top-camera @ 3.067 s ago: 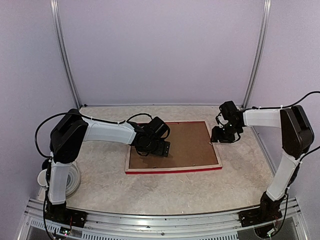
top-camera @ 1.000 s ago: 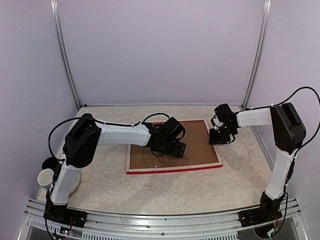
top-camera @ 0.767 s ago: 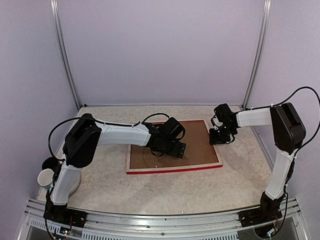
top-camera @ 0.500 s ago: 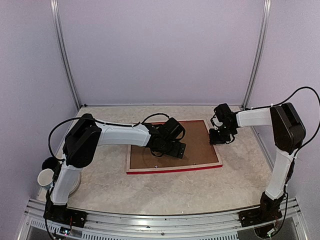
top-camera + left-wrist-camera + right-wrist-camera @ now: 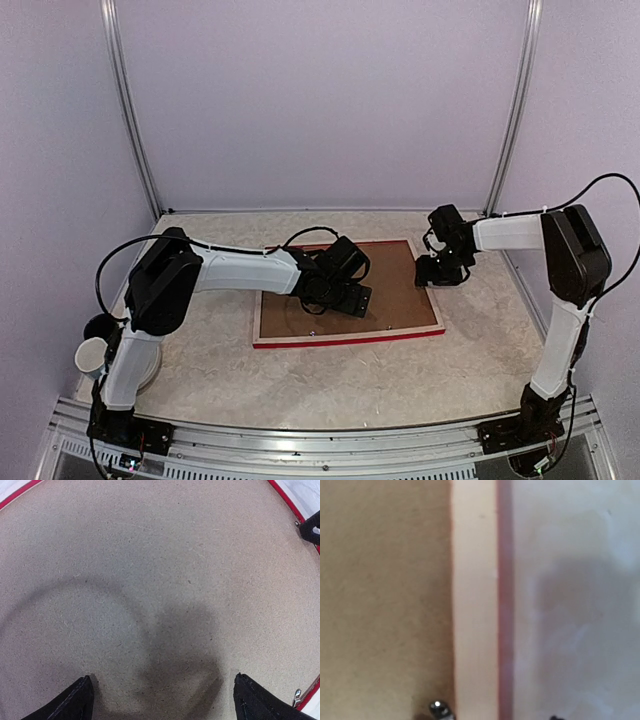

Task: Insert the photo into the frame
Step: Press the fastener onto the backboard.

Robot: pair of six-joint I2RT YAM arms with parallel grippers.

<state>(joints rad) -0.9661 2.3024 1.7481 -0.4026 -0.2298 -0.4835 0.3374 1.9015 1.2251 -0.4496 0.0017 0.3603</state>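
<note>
Two arms work over the frame (image 5: 350, 338), which lies face-down on the bench (image 5: 200, 350) with the brown backing board (image 5: 395, 290) set inside its pale rails; the photo is not visible. The left fingers (image 5: 75, 705), spread wide and holding nothing, sit low over the board, while the right fingers (image 5: 437, 272) hover at the right rail by a small metal tab (image 5: 436, 707), their gap impossible to tell. The closing-up step seems in hand: next, that tab wants turning over the board.

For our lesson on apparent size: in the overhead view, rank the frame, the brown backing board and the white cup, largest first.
1. The frame, the widest outline.
2. The backing board, lying inside it, slightly smaller.
3. The white cup, far smaller.
</note>
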